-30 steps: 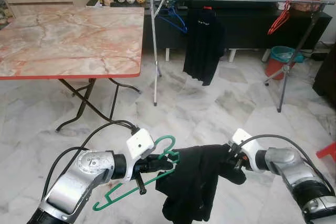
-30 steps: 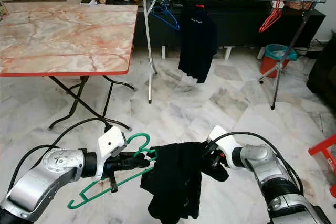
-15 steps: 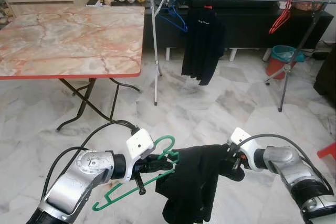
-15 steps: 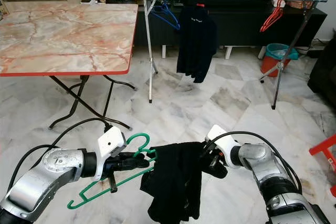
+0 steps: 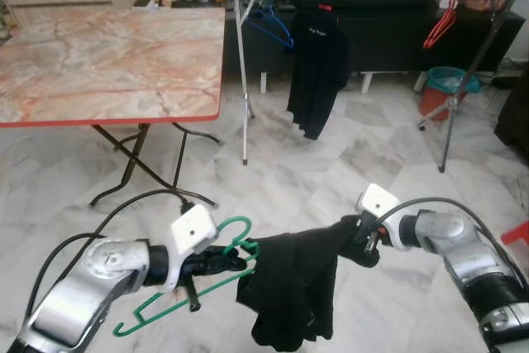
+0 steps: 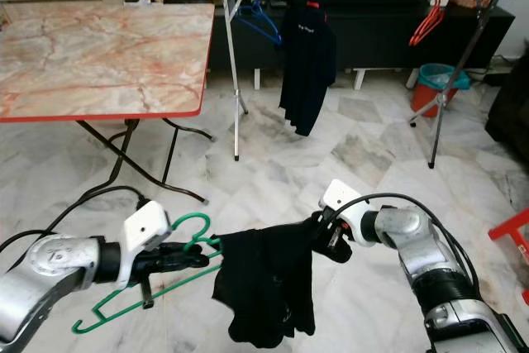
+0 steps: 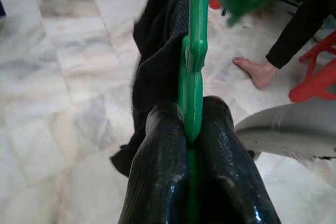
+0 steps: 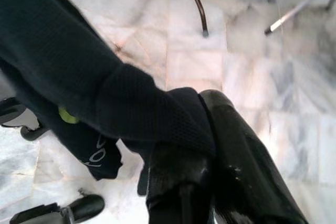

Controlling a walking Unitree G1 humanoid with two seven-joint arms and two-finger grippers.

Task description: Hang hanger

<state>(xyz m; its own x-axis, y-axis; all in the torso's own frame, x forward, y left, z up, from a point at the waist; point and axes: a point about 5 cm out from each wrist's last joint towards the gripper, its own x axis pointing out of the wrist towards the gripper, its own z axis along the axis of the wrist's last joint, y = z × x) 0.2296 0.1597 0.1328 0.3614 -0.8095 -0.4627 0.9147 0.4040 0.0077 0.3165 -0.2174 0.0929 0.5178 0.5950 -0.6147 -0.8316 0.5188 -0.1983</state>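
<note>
Left claw point(image 5: 216, 260) clamps the green hanger point(image 5: 178, 307) just below its hook, while the right claw point(image 5: 361, 241) pinches the black garment point(image 5: 289, 295) draped between them.

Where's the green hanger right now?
The green hanger is low on the robot's left in the head views, clamped in the left gripper, its right end inside the black garment.

Marble floor point(image 5: 331, 171), pale and veined. Folding counter point(image 5: 107, 64) with marble-pattern top at left. Dark TV cabinet point(image 5: 388, 39) along far wall.
</note>
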